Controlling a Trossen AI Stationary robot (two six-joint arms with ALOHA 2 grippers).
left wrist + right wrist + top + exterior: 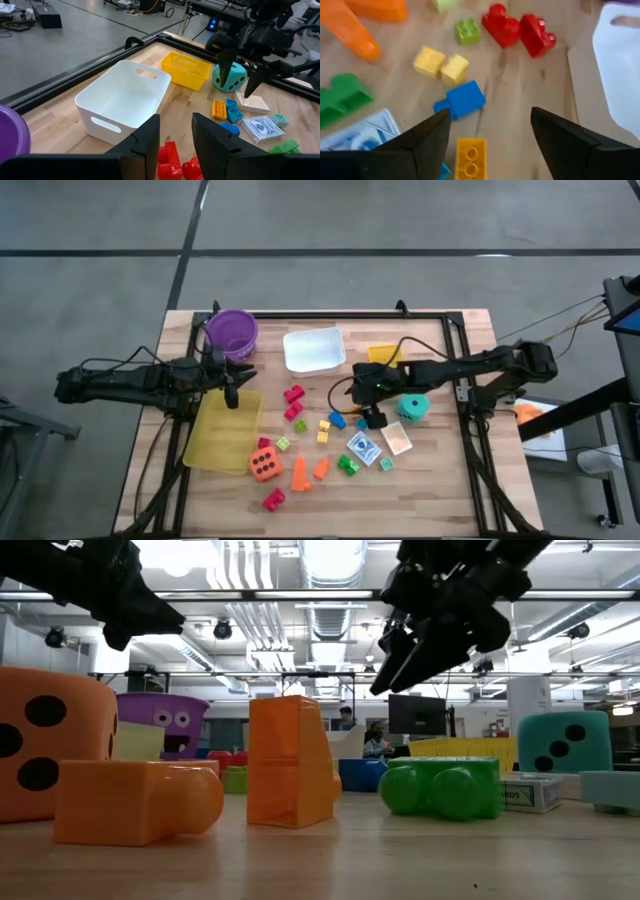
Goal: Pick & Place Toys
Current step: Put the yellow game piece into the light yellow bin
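Note:
The toys lie spread on the wooden table: red blocks (pixel 293 393), yellow blocks (pixel 323 430), a blue block (pixel 337 420), a green block (pixel 347 464), orange blocks (pixel 298 473), an orange die (pixel 264 464), a teal die (pixel 413 407) and cards (pixel 364 447). My right gripper (pixel 372 420) hangs open and empty above the table. In the right wrist view its fingers (pixel 490 112) stand to either side of the blue block (pixel 462 100) and a yellow block (pixel 471 157), above both. My left gripper (pixel 232 388) is open and empty (pixel 176 117) over the far edge of the flat yellow tray, near the red blocks (pixel 172 157).
A purple bowl (pixel 232 332), a white tray (pixel 314 348) and a small yellow basket (pixel 384 354) stand along the far side. A flat yellow tray (pixel 222 430) lies at the left. A black frame (pixel 455 360) runs round the table.

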